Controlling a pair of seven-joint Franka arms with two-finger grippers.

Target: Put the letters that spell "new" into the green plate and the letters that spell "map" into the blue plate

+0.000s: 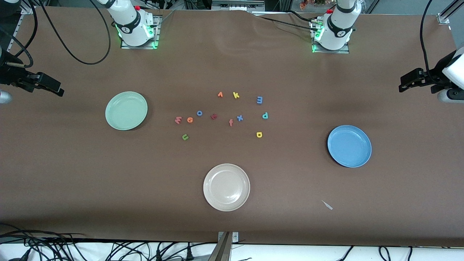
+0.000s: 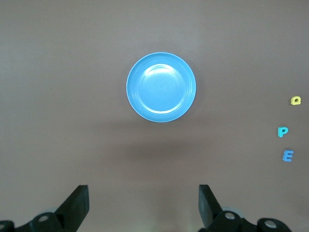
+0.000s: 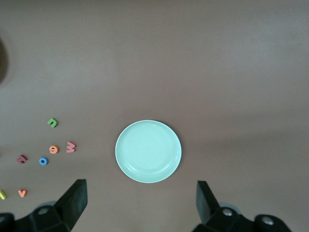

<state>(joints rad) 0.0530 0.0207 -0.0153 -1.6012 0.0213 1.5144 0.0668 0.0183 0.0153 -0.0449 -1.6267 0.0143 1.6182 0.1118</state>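
Both claws gape empty up high, left claw [image 2: 144, 208] above the blue plate [image 2: 161, 87], right claw [image 3: 141, 205] above the green plate [image 3: 148, 151].

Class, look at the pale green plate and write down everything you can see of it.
The green plate is round, pale mint, smooth and slightly glossy, like plastic, with a shallow well inside a low raised rim. It sits flat and upright on the brown table cover, toward the right arm's end, beside the scattered foam letters. Nothing lies in it and nothing touches it but the cover. In the right wrist view it shows whole.
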